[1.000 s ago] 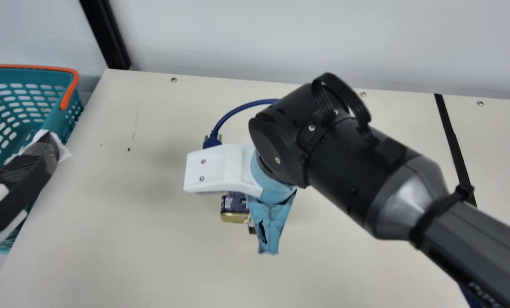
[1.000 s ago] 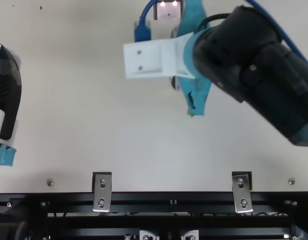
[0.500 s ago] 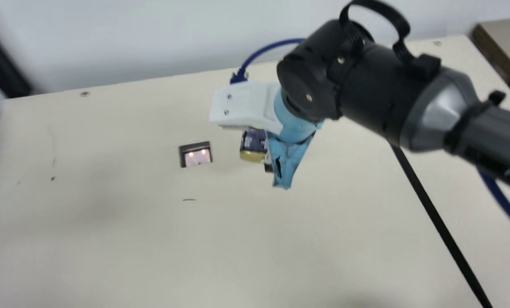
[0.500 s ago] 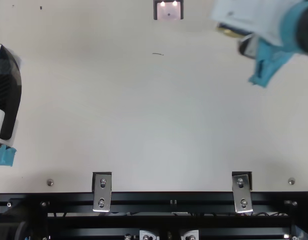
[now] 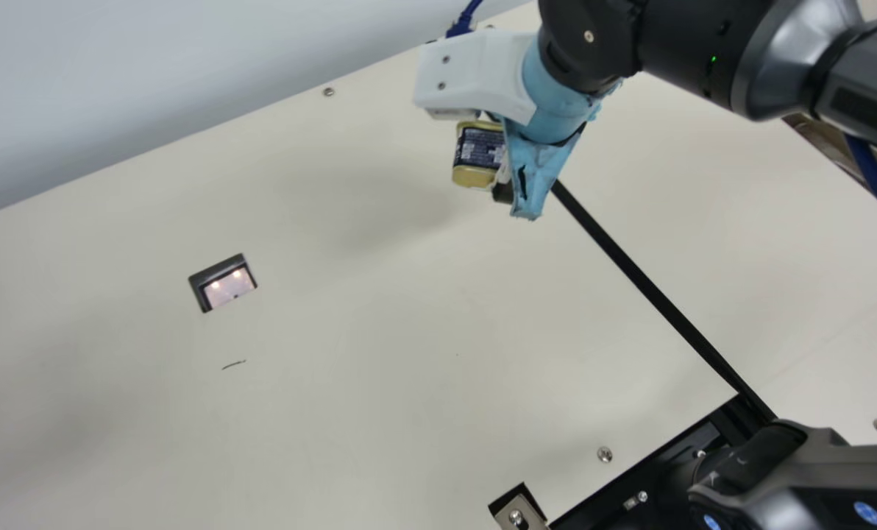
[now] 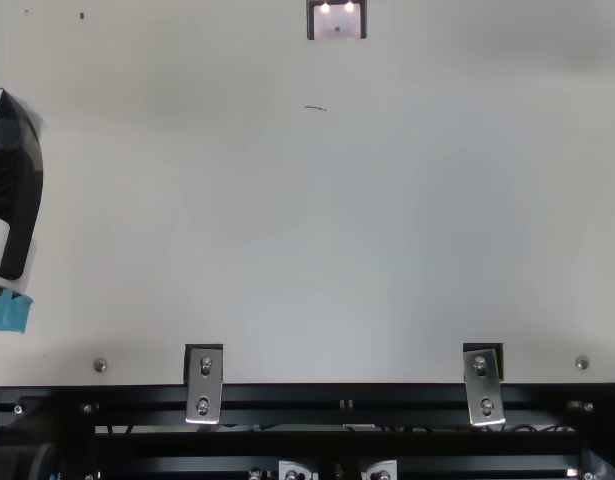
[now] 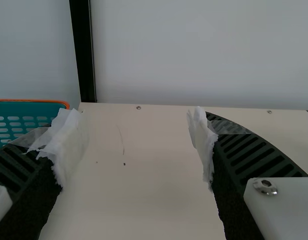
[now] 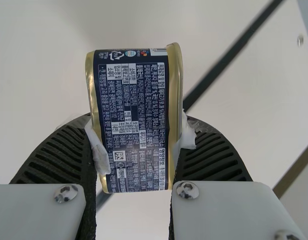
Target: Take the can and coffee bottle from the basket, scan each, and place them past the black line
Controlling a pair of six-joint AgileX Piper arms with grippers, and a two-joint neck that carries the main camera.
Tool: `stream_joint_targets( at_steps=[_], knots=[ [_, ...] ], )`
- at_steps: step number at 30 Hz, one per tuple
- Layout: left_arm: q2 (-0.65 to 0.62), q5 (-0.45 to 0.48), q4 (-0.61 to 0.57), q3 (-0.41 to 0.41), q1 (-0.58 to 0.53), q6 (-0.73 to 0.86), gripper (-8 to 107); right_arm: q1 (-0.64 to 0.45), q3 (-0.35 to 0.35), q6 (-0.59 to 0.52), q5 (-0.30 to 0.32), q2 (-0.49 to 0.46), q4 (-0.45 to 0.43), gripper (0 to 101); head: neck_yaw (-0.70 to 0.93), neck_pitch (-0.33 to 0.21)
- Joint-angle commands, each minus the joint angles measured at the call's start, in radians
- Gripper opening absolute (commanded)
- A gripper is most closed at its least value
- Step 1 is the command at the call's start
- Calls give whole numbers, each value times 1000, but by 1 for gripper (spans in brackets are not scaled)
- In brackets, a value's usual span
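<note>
Table edge (image 5: 262, 115) lies beyond the can (image 5: 475, 156), grasped aloft by the right gripper (image 5: 502, 191); black line (image 8: 231, 54) crosses behind. Left gripper (image 6: 15, 190), spread wide, faces the wall (image 7: 194, 50).

Can (image 8: 131, 120): there was one. Basket (image 7: 28, 107): one seen. Counter (image 5: 372, 368): one, and it bore one black line (image 5: 652, 291) and one scanner window (image 5: 227, 287). Metal brackets (image 6: 204, 385) numbered two in top view. Pincers came to two, left pincer (image 6: 15, 190) and right pincer (image 5: 502, 190); fingers (image 7: 259, 155) totalled four.
</note>
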Motion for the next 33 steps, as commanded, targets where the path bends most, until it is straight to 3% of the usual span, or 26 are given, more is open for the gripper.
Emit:
stream_joint_targets(
  at_steps=[1,18,33],
  knots=[
    [0,0,0,0,0,0,90,-140,12,-9,-15,-4,-16,0,-39,-7],
    [0,0,0,0,0,0,90,-601,38,-71,-142,88,-28,0,-109,5],
    [0,0,0,0,0,0,90,-767,87,-134,-232,156,122,0,-118,9]
  ],
)
